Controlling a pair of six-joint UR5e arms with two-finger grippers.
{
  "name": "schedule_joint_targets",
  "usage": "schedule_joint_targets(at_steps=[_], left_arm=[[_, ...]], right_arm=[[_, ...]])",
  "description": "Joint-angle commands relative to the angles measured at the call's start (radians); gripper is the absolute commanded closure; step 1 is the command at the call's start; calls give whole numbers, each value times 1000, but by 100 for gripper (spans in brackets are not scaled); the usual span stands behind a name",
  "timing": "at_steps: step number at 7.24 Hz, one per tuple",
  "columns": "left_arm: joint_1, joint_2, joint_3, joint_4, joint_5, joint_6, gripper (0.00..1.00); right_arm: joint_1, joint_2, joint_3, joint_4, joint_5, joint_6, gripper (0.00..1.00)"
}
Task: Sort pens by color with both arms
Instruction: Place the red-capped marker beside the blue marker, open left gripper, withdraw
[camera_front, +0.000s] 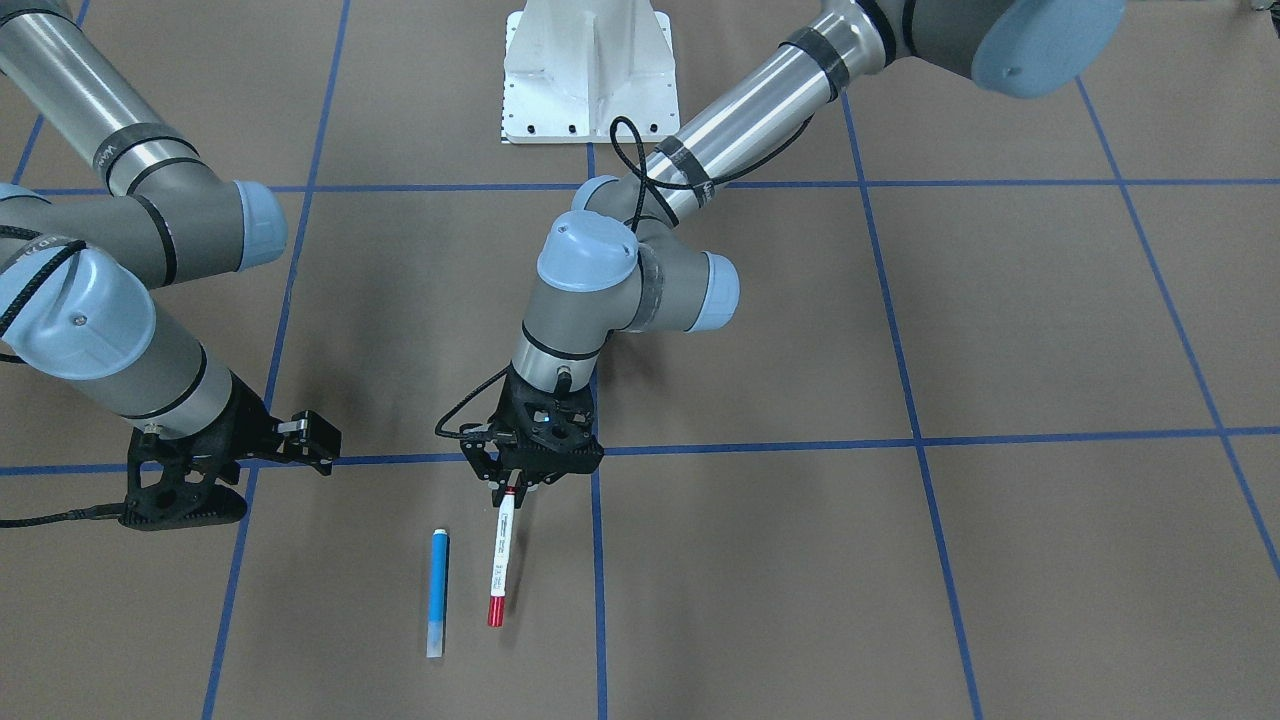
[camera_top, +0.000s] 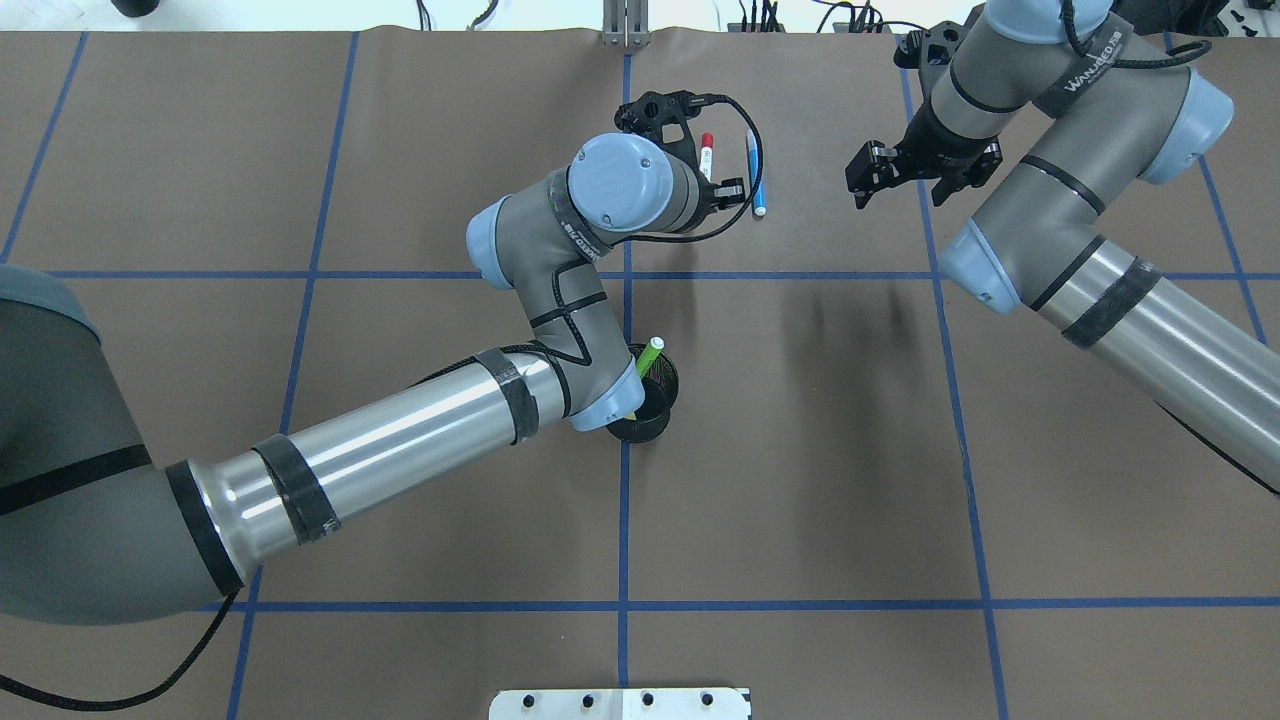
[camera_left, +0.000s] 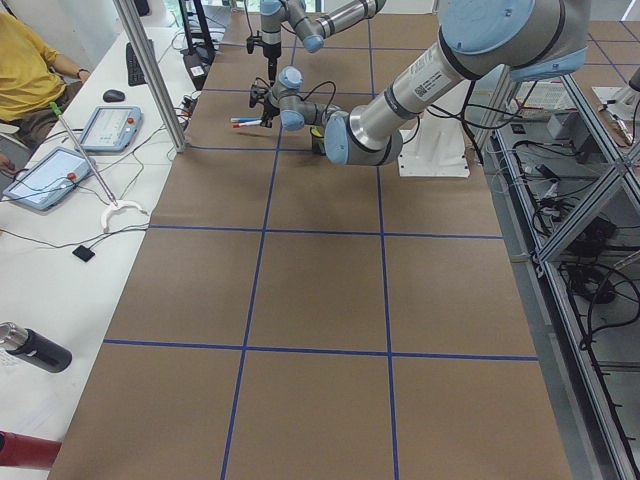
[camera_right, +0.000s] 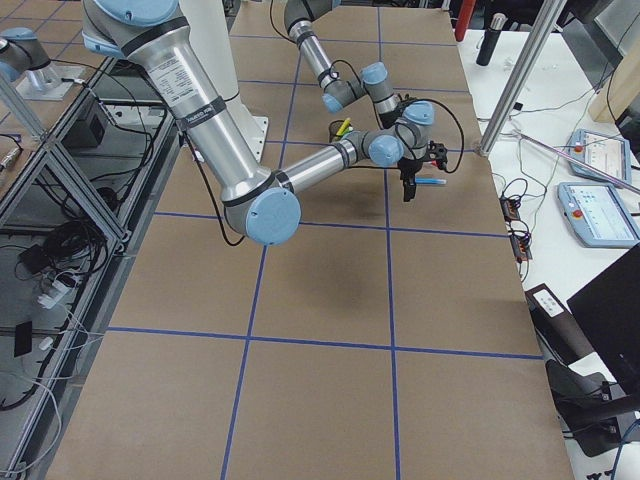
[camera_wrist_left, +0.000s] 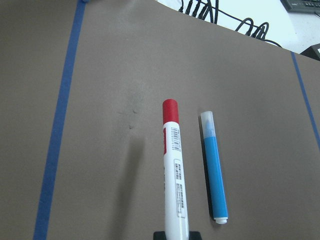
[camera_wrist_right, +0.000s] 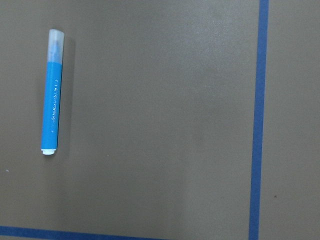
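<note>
Left fingers (camera_wrist_left: 195, 236) clenched on tail end of red-capped marker (camera_wrist_left: 172, 170). Cap points away, toward counter's far edge, opposite the robot's base. Shadow sits offset from barrel, so marker is likely just off the surface; not certain. Blue pen (camera_wrist_left: 214, 172) lies flat just beside it, parallel, not touching. Right fingers (camera_top: 862, 178) spread wide, empty, hovering near blue pen but apart from it. Lime green highlighter (camera_top: 650, 353) stands in black mesh cup (camera_top: 660, 415) at counter (camera_front: 1000, 320) centre, partly under left arm (camera_top: 560, 300).

Step judged: red marker set-down. Next calls for a clean lowering and release without brushing blue pen. Right fingers probably take blue.
</note>
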Motion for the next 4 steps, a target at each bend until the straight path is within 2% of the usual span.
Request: schedule_joint_targets(at_steps=[1, 3, 4], left_arm=[[20, -28, 40, -10, 69, -3, 89], [20, -34, 57, -14, 97, -3, 84], [20, -36, 57, -14, 99, -3, 66]], right_arm=[[-2, 1, -1, 2, 0, 0, 1], [-3, 1, -4, 2, 0, 0, 1], [-3, 3, -4, 2, 0, 0, 1]])
